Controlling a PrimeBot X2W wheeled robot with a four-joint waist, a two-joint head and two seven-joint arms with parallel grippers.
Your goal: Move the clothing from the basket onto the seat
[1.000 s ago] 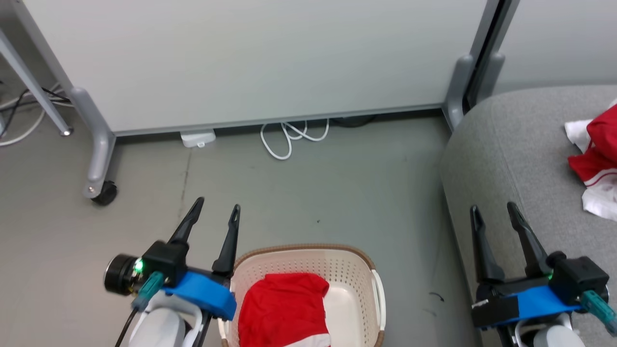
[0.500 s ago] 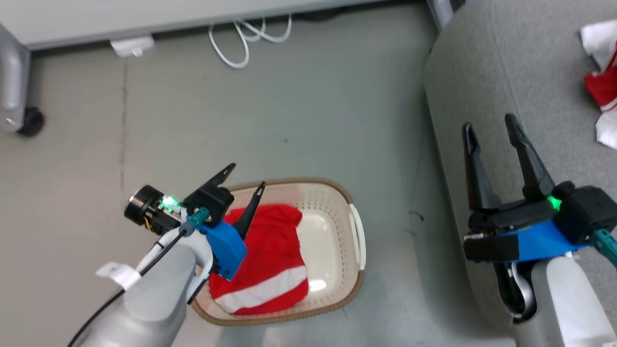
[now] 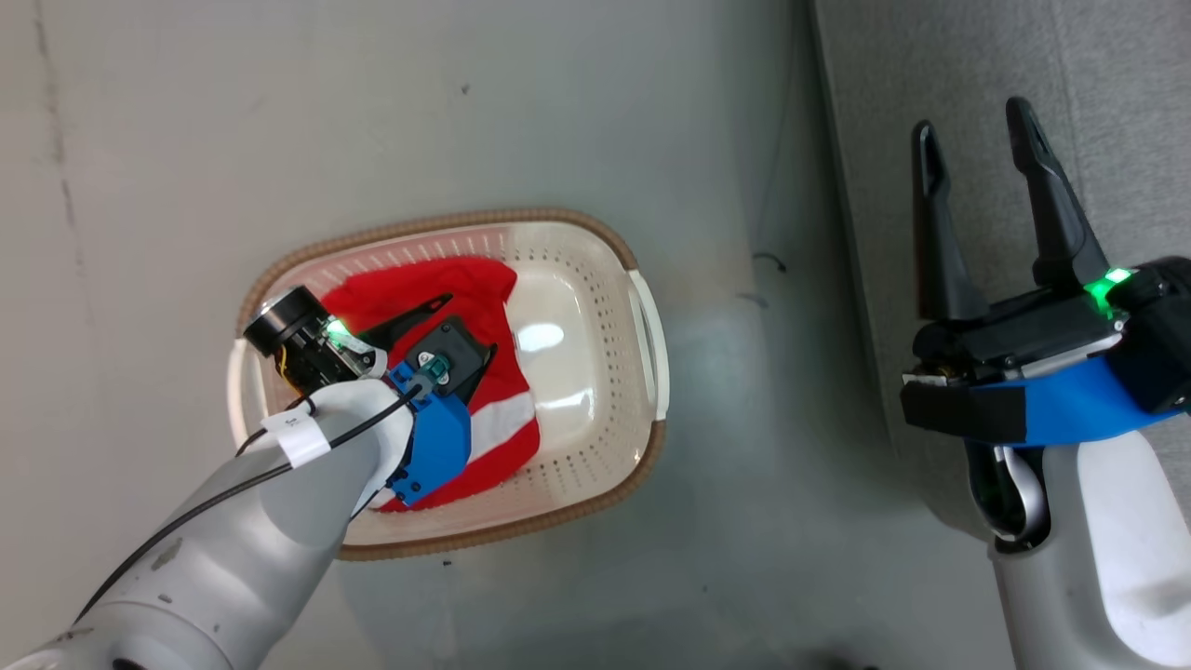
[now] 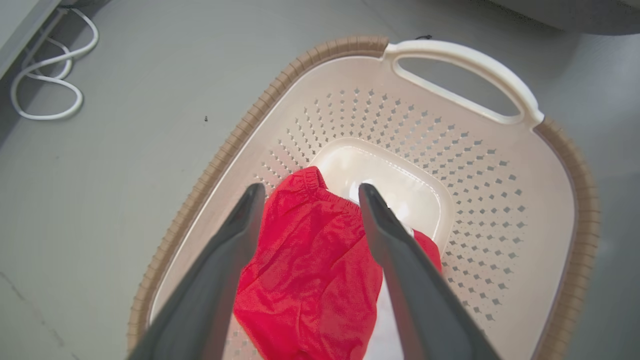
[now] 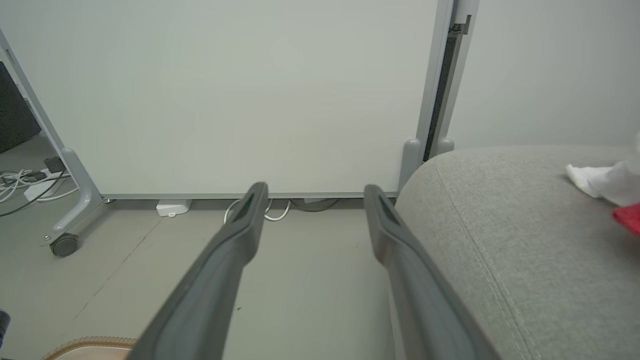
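Over the basket (image 3: 558,216) on the floor, from the head camera, your left end effector (image 3: 470,324) hangs spread above the red garment (image 3: 465,279) lying inside; your right end effector (image 3: 970,116) stands spread at the seat (image 3: 1098,93) edge. Left wrist: both fingers flank the garment's elastic waistband, clamping nothing. Right wrist: fingers wide apart, holding nothing, and a second red-and-white garment (image 5: 627,217) lies on the seat at that view's right edge.
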